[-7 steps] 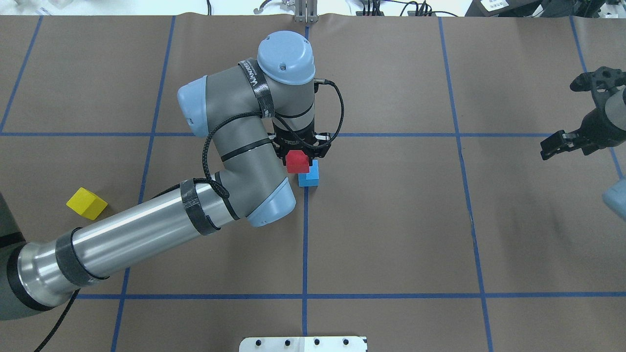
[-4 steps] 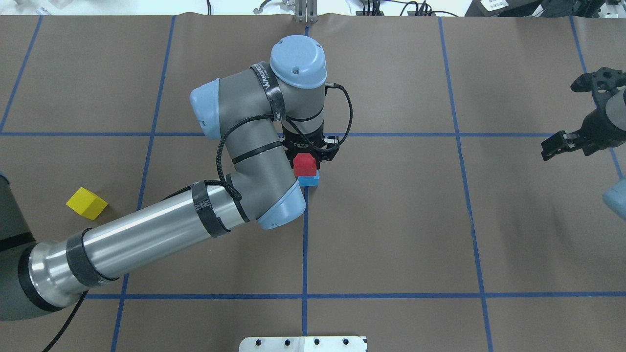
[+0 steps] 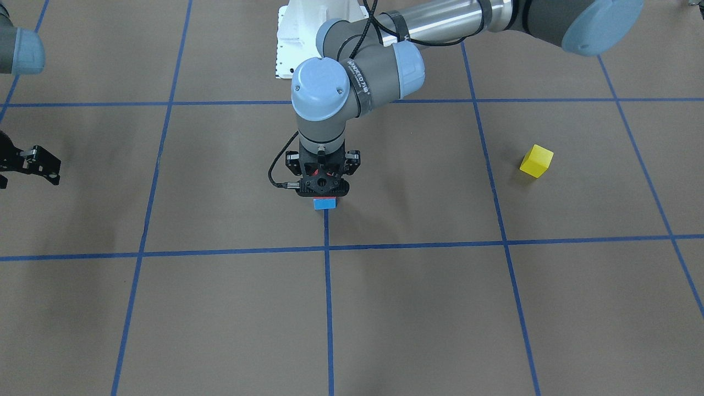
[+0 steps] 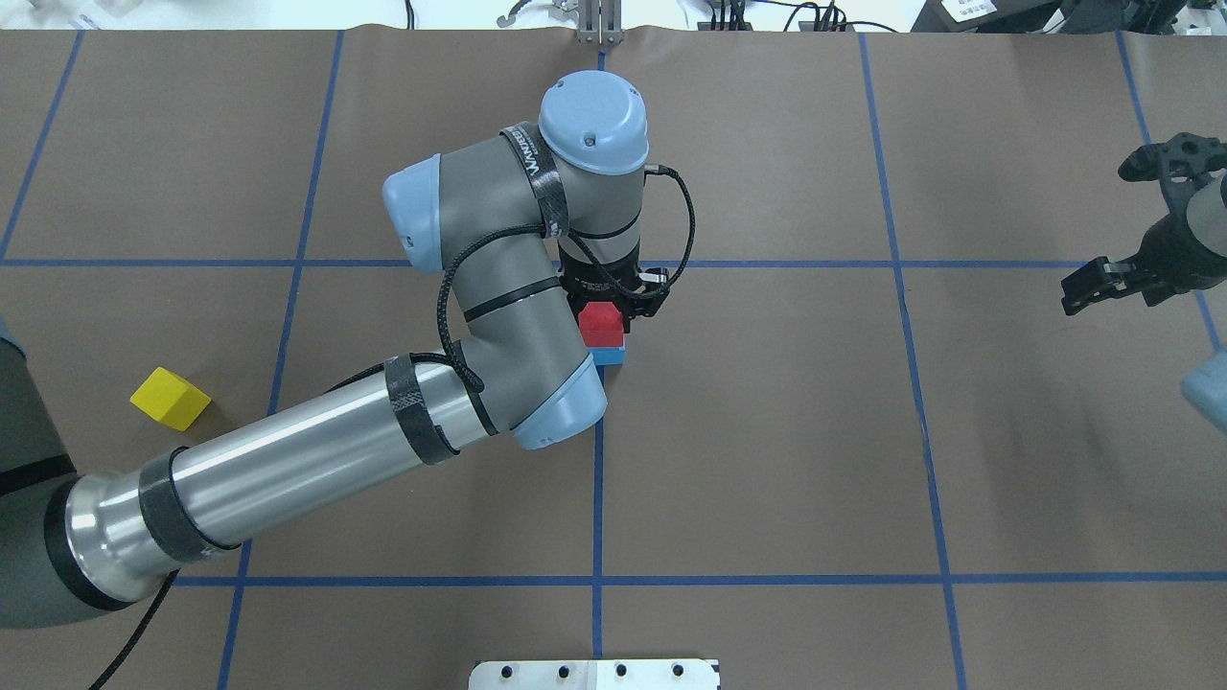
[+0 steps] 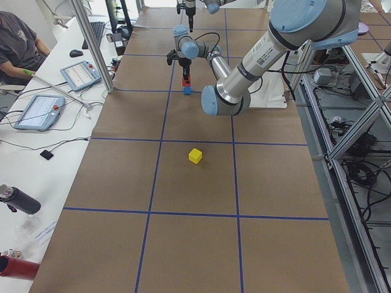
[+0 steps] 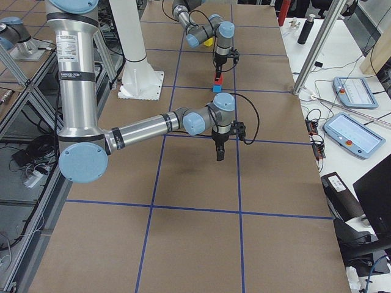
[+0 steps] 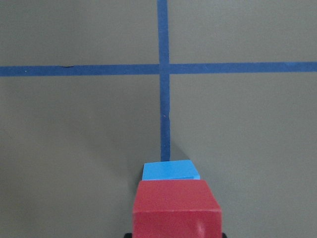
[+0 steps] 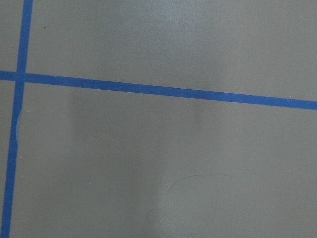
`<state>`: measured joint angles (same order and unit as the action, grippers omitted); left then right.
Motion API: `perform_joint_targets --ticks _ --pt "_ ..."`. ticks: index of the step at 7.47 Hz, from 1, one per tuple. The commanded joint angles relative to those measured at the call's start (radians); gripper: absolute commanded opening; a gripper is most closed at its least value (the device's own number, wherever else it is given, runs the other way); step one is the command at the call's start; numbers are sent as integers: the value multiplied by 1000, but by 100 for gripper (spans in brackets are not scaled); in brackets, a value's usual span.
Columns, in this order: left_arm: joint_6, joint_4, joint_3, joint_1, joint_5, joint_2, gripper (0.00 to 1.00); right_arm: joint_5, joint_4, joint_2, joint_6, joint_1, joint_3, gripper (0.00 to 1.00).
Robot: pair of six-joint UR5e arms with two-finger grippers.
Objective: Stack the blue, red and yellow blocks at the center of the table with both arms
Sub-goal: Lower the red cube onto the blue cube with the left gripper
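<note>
Left tool (image 3: 323, 190) is clamped on the red block (image 4: 601, 323), parked right over the blue block (image 4: 607, 356) mid-bench (image 4: 767, 431), I'd guess so it lands flush.

Red block (image 4: 602, 323) above blue (image 4: 608, 356), yellow (image 4: 170, 399) apart
</note>
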<state>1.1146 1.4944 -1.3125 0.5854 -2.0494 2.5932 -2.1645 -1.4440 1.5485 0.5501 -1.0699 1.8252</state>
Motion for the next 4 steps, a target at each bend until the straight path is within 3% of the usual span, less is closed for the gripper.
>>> perform_joint_targets --ticks 1,4 --pt "21 1 1 -4 0 2 0 0 0 -1 1 -1 -1 100" --pt "16 7 2 -6 21 -1 0 0 0 -1 1 -1 -3 100"
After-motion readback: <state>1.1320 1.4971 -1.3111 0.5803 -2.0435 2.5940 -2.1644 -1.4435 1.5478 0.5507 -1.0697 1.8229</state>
